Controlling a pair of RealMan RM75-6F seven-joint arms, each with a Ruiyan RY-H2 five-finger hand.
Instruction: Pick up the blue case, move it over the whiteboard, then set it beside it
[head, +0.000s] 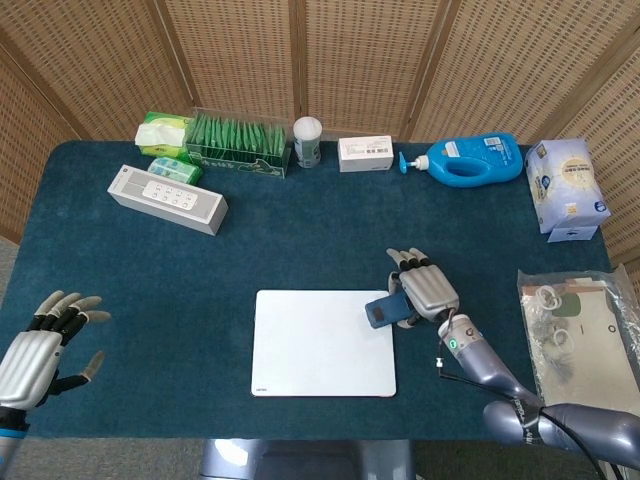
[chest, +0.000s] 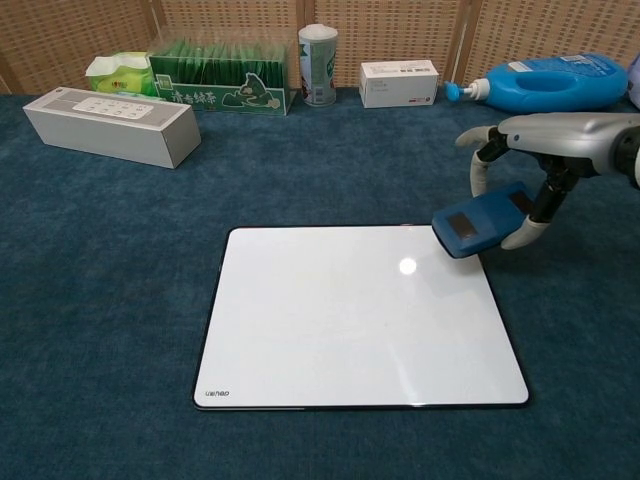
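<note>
While the blue case (chest: 481, 220) is lifted clear of the worktop (head: 300, 240), it hangs at the right-hand far corner of the whiteboard (chest: 350, 320), its near end over the board's edge and the rest out past it above the blue cloth. It tilts, the dark patch on its top face turned toward the board. The right hand (chest: 545, 150) grips it from above: fingers (chest: 484, 165) curl down the far side, and a pale fingertip hooks under the near right edge. In the head view the same hand (head: 428, 288) leaves most of the case (head: 385, 311) showing, its left end over the board's far right corner.

The left hand (head: 40, 345) holds nothing; it hovers at the near left corner of the worktop with its fingers spread apart, well away from the board.

Along the far edge stand a white power strip box (head: 167, 199), a tissue pack (head: 164, 131), a green packet tray (head: 238, 142), a small white canister (head: 307, 141), a white carton (head: 365, 153) and a blue bottle (head: 470, 160) lying on its side. At the right lie a wrapped tissue pack (head: 566, 186) and a clear bag (head: 577, 330).
</note>
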